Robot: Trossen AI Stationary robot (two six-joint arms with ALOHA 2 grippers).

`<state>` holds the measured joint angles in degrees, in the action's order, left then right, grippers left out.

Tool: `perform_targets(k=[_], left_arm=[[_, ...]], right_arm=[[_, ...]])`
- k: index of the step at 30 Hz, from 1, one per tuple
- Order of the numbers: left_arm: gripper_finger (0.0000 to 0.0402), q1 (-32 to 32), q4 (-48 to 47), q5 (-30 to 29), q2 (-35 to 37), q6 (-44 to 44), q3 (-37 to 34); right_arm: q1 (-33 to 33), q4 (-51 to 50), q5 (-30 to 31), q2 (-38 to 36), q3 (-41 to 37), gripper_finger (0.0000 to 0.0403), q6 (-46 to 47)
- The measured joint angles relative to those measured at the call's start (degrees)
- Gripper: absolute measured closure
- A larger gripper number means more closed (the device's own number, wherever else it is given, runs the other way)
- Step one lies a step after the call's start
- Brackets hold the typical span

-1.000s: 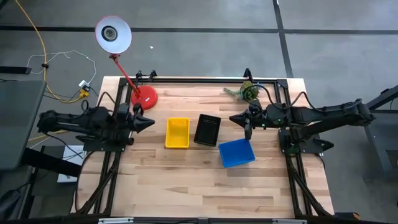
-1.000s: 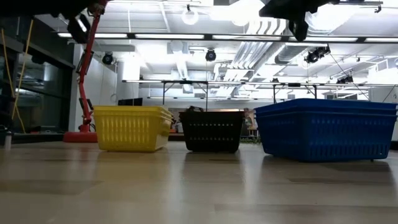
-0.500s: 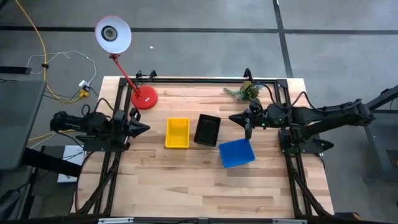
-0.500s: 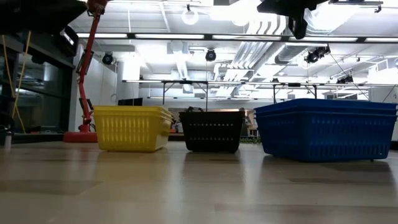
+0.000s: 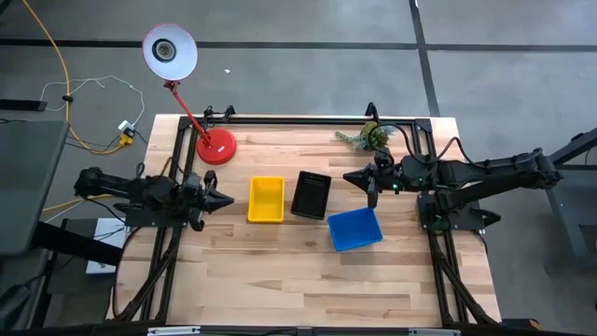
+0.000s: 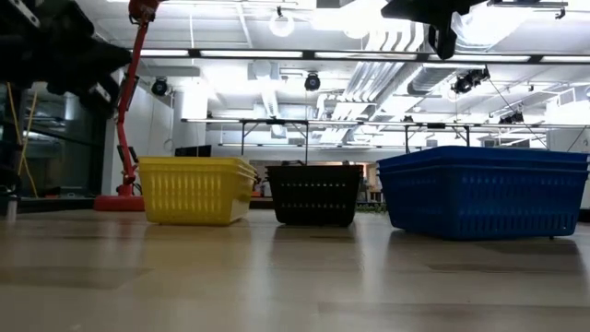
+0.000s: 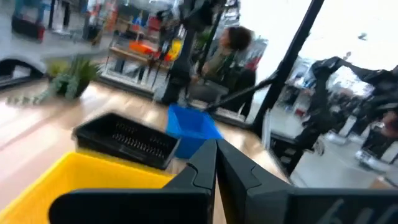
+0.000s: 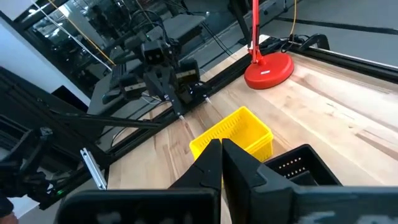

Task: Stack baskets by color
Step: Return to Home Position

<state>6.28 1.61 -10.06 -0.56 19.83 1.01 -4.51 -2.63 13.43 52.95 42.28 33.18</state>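
Three basket piles stand on the wooden table: yellow baskets (image 5: 266, 200) at the left, black baskets (image 5: 311, 194) in the middle, blue baskets (image 5: 354, 229) at the right and nearer the front. Each rests on its base. My left gripper (image 5: 229, 200) is shut and holds nothing; it points level toward the yellow baskets (image 7: 93, 177) from the table's left side, a short way off. My right gripper (image 5: 349, 176) is shut, holds nothing, and hangs in the air to the right of the black baskets (image 8: 298, 165).
A red lamp with a round base (image 5: 216, 146) stands at the far left of the table. A small green plant (image 5: 370, 138) lies at the far right. Bare wood stretches across the near half (image 5: 308, 289). A seated person (image 7: 233, 53) shows beyond the table.
My left gripper has drawn back toward the table's left edge, then come forward a little toward the yellow baskets, and has sunk lower. It stays shut. My right arm and the baskets have kept still.
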Motion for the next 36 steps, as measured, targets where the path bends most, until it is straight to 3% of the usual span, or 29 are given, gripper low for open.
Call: perform_targets(k=[7,11,16,23,30,36], left_arm=[[0.0401,-0.04,1.08,-3.64,-1.49,-4.37,-0.33],[0.0401,-0.04,1.22,-4.99,-2.77,-7.27,-0.32],[0.0401,-0.04,1.21,-5.03,-3.36,-7.42,-0.32],[0.0401,-0.04,1.23,-5.14,-3.41,-7.42,-0.32],[0.0401,-0.04,1.21,-5.14,-3.41,-7.44,-0.32],[0.0401,-0.04,1.20,-5.14,-3.41,-7.43,-0.32]], right_arm=[[0.00,-0.10,-0.76,0.00,-0.02,0.0402,1.89],[0.00,-0.70,-5.89,-0.19,-0.02,0.0402,1.93],[-0.04,-9.67,-8.53,-4.39,-0.02,0.0403,0.77],[0.02,-23.21,-7.89,-19.07,-0.04,0.0403,-7.79],[0.00,-28.29,-8.38,-37.86,-0.10,0.0403,-13.01],[0.00,-11.11,-12.87,-50.31,-12.39,0.0403,-11.18]])
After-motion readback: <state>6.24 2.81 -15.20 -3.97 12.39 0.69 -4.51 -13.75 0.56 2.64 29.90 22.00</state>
